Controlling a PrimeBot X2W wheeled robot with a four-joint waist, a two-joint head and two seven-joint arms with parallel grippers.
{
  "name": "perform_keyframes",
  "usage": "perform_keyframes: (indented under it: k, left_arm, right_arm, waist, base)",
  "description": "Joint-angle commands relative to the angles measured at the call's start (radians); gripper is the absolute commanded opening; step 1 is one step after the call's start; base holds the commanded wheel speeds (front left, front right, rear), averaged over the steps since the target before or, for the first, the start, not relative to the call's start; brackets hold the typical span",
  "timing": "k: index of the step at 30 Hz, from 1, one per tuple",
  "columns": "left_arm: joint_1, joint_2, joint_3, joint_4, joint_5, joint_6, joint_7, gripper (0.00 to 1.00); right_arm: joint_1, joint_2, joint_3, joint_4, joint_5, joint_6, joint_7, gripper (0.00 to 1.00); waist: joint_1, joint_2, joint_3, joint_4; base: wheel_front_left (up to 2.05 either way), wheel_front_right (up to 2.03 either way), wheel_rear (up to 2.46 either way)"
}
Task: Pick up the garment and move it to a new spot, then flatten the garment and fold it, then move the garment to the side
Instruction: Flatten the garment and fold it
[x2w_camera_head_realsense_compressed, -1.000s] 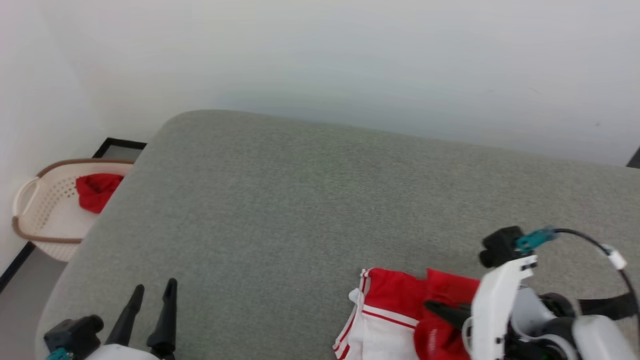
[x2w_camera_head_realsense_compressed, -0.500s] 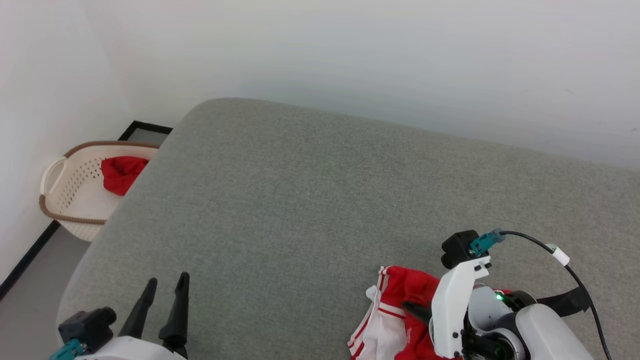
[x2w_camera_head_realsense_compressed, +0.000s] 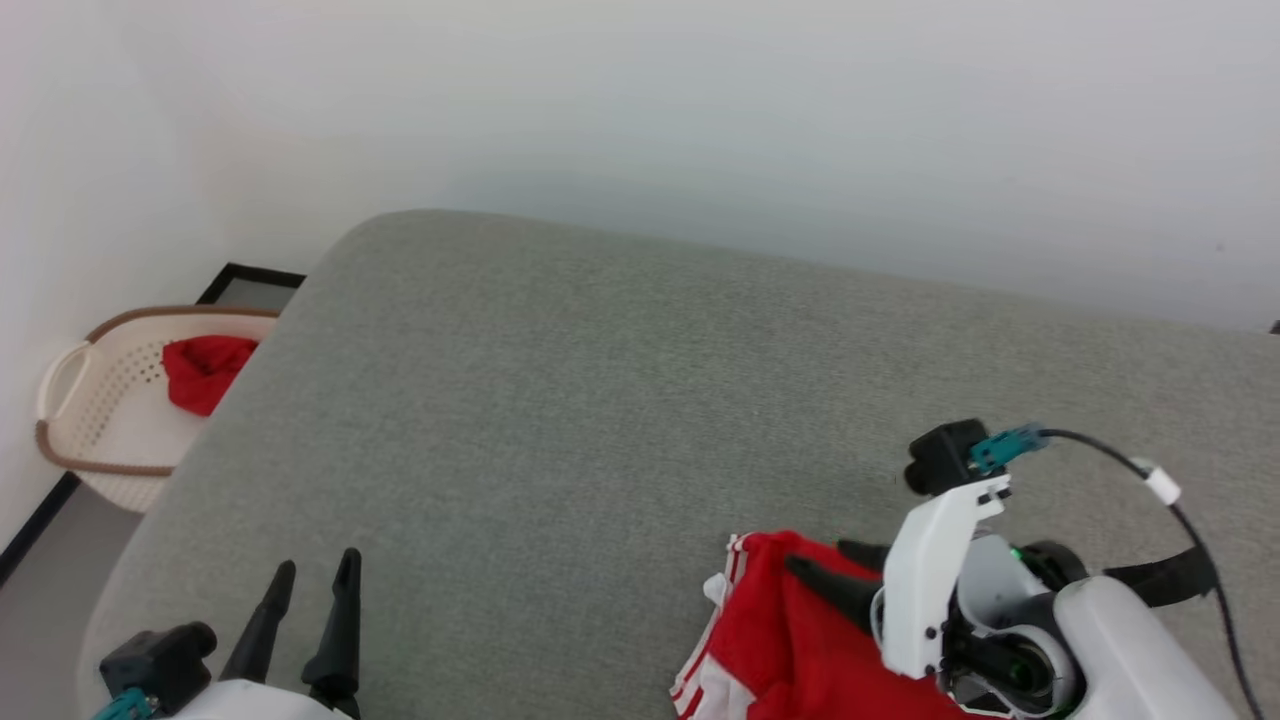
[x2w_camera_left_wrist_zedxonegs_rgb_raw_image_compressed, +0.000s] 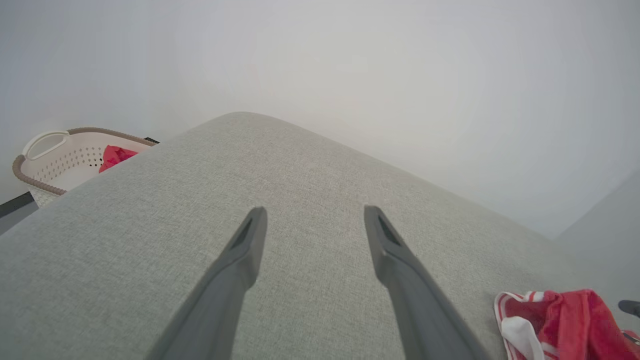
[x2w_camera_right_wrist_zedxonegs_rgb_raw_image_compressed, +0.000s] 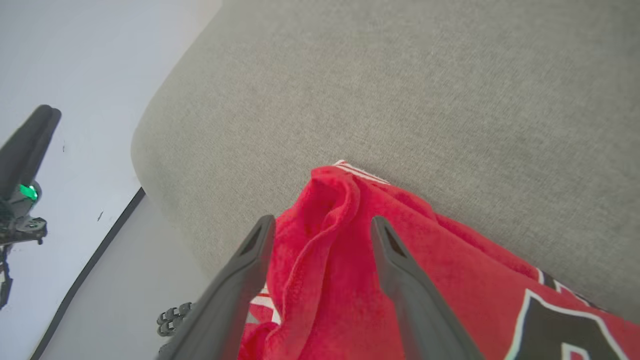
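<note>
1. Right gripper (x2w_camera_right_wrist_zedxonegs_rgb_raw_image_compressed: 322, 225): its two long dark fingers are spread. A raised fold of the large red jersey garment (x2w_camera_right_wrist_zedxonegs_rgb_raw_image_compressed: 450, 280) with red-white striped trim stands below them. The fingers hover above the fold; no pinch is visible.
2. In the head view the right gripper (x2w_camera_head_realsense_compressed: 822, 556) hovers above the top edge of the garment (x2w_camera_head_realsense_compressed: 770, 640), fingers pointing to the robot's left.
3. The garment lies crumpled under and behind the right gripper, at the near edge of the grey fabric-covered padded worktop (x2w_camera_head_realsense_compressed: 600, 400). Black print edged in white (x2w_camera_right_wrist_zedxonegs_rgb_raw_image_compressed: 565, 325) shows to the right of the fingers.
4. Left gripper (x2w_camera_left_wrist_zedxonegs_rgb_raw_image_compressed: 312, 220): fingers spread and holding nothing, above bare worktop (x2w_camera_left_wrist_zedxonegs_rgb_raw_image_compressed: 300, 165). The garment (x2w_camera_left_wrist_zedxonegs_rgb_raw_image_compressed: 565, 320) lies well apart, to its right.
5. In the head view the left gripper (x2w_camera_head_realsense_compressed: 316, 565) sits at the near left corner of the worktop.
6. Ahead and left of the left gripper, past the worktop's edge, stands a cream perforated basket with a brown rim (x2w_camera_head_realsense_compressed: 90, 467). A small plain red cloth lump (x2w_camera_head_realsense_compressed: 205, 368) lies in it.
</note>
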Motion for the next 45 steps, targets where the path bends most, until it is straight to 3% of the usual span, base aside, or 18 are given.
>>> perform_keyframes:
  k: [1,9,18,30,45]
  left_arm:
    - [0.011,0.001,0.006,-0.005,0.011,-0.001,-0.005,1.00]
    - [0.032,0.007,0.024,-0.023,0.048,0.004,-0.007,1.00]
    - [0.053,0.004,0.055,-0.047,0.096,-0.004,-0.008,1.00]
    - [0.094,-0.011,0.115,-0.068,0.150,-0.019,-0.007,1.00]
    - [0.112,-0.029,0.151,-0.077,0.202,-0.038,-0.007,1.00]
  right_arm:
    - [-0.004,-0.018,0.001,-0.027,0.018,-0.001,-0.017,1.00]
    - [0.050,-0.161,0.027,-0.153,0.028,-0.001,-0.167,1.00]
    - [0.126,-0.278,-0.003,-0.182,-0.008,-0.001,-0.412,1.00]
    - [0.251,-0.318,-0.097,-0.120,-0.090,-0.001,-0.716,1.00]
    - [0.354,-0.295,-0.215,-0.107,-0.139,-0.001,-0.820,1.00]
  waist:
    - [0.0000,0.0000,-0.006,-0.023]
    - [0.0000,0.0000,-0.011,-0.095]
    - [0.0000,0.0000,-0.020,-0.158]
    - [0.0000,0.0000,-0.037,-0.207]
    - [0.0000,0.0000,-0.057,-0.228]
  base:
    - [0.00,0.00,0.00]
    - [0.00,0.00,0.00]
    - [0.00,0.00,0.00]
    - [0.00,0.00,0.00]
    - [0.00,0.00,0.00]
